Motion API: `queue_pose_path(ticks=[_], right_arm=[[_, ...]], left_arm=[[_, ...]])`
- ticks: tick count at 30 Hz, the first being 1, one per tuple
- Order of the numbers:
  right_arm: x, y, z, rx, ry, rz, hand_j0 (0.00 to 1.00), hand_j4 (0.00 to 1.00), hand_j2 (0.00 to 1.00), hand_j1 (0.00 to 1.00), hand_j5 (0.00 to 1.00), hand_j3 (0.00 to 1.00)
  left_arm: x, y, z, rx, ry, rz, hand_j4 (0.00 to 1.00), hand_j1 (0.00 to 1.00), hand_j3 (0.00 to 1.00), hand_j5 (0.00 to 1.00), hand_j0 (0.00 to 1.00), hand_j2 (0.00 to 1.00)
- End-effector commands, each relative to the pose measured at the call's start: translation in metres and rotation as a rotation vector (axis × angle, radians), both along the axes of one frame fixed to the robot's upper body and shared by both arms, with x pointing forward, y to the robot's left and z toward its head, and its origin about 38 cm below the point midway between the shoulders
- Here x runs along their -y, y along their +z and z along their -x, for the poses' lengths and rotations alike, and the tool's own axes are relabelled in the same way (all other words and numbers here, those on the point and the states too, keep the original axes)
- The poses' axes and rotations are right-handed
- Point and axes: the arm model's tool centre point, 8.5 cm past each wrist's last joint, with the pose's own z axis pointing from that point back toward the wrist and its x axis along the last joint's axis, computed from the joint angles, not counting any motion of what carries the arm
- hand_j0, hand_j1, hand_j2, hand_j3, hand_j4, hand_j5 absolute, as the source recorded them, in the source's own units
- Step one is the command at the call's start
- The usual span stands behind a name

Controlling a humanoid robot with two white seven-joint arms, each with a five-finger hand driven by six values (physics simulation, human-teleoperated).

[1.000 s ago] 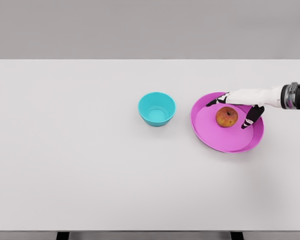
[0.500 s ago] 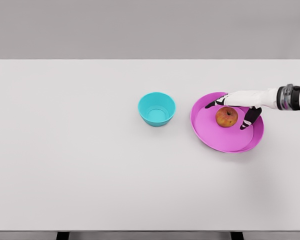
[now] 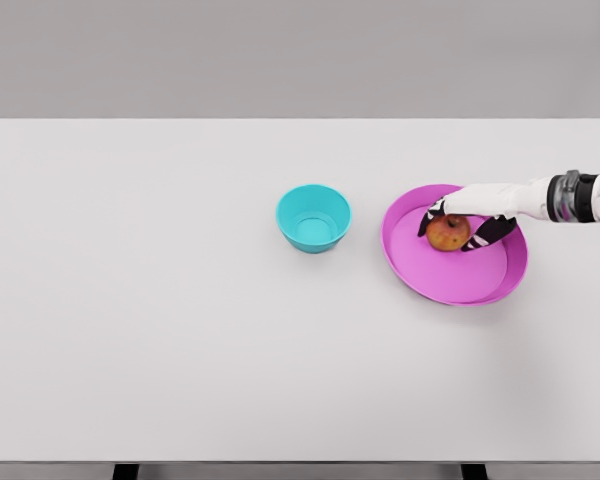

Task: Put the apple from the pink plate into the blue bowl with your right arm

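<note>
Fingers [image 3: 488, 232] of the right hand [image 3: 464, 216] are curling around the apple [image 3: 447, 233], dark tips touching it on both sides, right of the frame's centre. Apple is sitting inside the pink plate [image 3: 450, 282], toward its upper part. Blue bowl [image 3: 313, 217] is standing just left of the plate, apart from it, on the white table [image 3: 180, 330].
</note>
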Motion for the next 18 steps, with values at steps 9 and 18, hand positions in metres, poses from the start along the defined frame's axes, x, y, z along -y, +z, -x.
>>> queue_pose_path(ticks=[9,18], right_arm=[[-0.001,-0.002,0.003,-0.003,0.025,0.022,0.38,0.38,0.38,0.38,0.38,0.38],[-0.017,0.043,-0.001,0.1,0.077,-0.049,0.37,0.37,0.37,0.37,0.37,0.37]], left_arm=[[0.0,0.0,0.0,0.0,0.0,0.001,1.0,1.0,1.0,1.0,1.0,1.0],[0.0,0.0,0.0,0.0,0.002,0.0,1.0,1.0,1.0,1.0,1.0,1.0]])
